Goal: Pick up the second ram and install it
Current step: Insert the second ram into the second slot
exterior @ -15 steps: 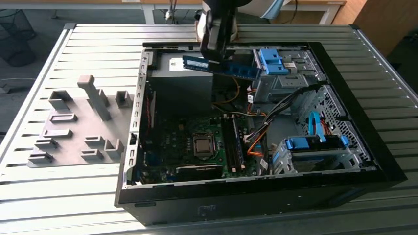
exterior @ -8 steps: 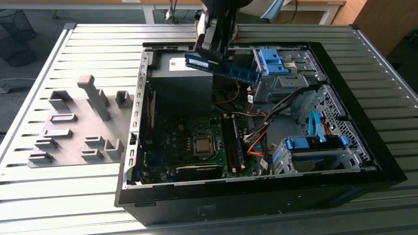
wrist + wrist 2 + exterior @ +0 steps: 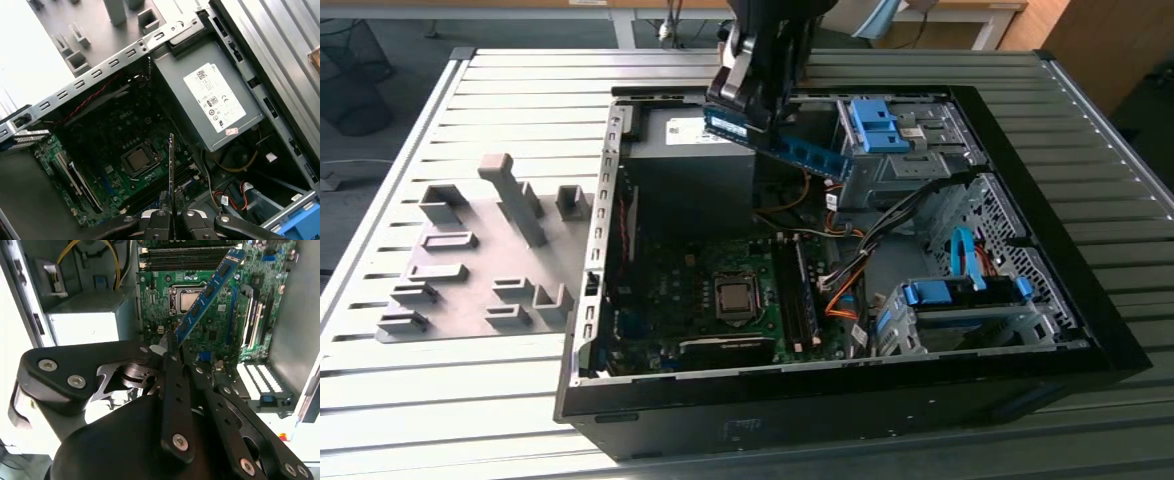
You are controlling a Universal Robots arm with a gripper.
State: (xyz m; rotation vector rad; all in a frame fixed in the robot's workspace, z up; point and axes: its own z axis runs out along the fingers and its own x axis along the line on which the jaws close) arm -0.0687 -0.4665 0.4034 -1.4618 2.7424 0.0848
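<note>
Clamping the second ram (image 3: 210, 292) near its middle, the gripper (image 3: 176, 347) is closed on the stick's two flat faces; in the first wrist view the board shows edge-on, rising straight out from between the fingers; both ends of the stick project free past the fingertips, tilted, held in the air above the open computer case (image 3: 587, 330) and touching nothing else; beneath it lies the green motherboard (image 3: 155, 305), with the processor socket (image 3: 187, 300) below the stick's middle and the long dark memory slots (image 3: 185, 257) further on; the grey power supply (image 3: 220, 100) sits beside the board inside the case; beyond the case wall, grey fixture blocks (image 3: 480, 250) stand on the slatted table (image 3: 494, 90); judged by its form, the stick is light, thin and stiff but fragile; a hold on the bare board near an end, clear of the chips and the contact edge, looks safest; twisting loads are best avoided
</note>
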